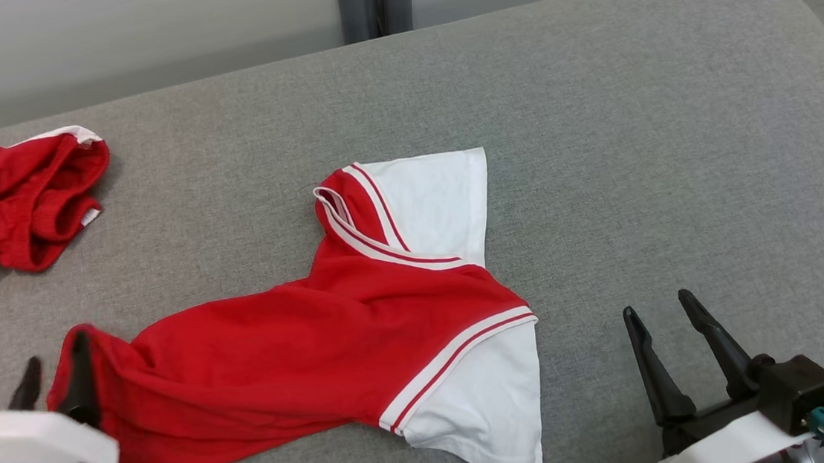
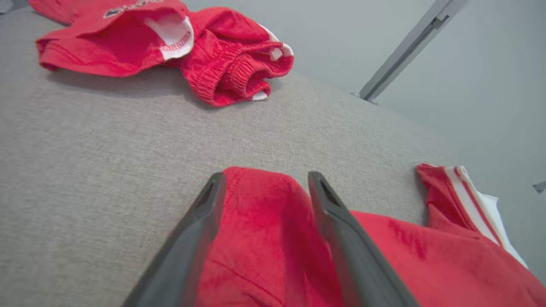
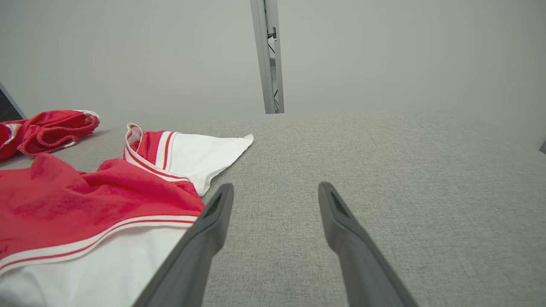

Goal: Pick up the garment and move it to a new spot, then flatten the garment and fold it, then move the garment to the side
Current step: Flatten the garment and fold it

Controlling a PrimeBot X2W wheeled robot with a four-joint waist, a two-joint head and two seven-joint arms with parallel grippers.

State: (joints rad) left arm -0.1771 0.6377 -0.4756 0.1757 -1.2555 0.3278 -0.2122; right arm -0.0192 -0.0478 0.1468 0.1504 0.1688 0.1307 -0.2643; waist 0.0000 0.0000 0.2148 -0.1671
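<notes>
Head view: the left gripper (image 1: 55, 374) sits at the lower left, low over the grey fabric surface (image 1: 634, 130), fingers pointing up the frame. Its inner finger (image 1: 82, 365) lies against the garment's left end. In the left wrist view the jaws stand well apart, released, with a fold of red cloth lying loose between them and not pinched. The right gripper (image 1: 657, 307) rests at the lower right, also spread wide and holding nothing, just beside the garment's white sleeve but apart from it (bare upholstery shows between its fingers in the right wrist view).

Obstructions: the left arm's white housing covers the garment's lower left corner. A second red garment (image 1: 21, 198), bunched at the upper left, is cut by the frame edge. Its print in the left wrist view is cropped and unreadable.

The garment (image 1: 317, 344) lies in the middle of the surface. It is a red shirt with white sleeves and red-and-white striped trim, its body stretched leftward and creased. One sleeve lies toward the far side, the other toward the near edge. Two grey posts (image 1: 373, 0) stand behind the surface.
</notes>
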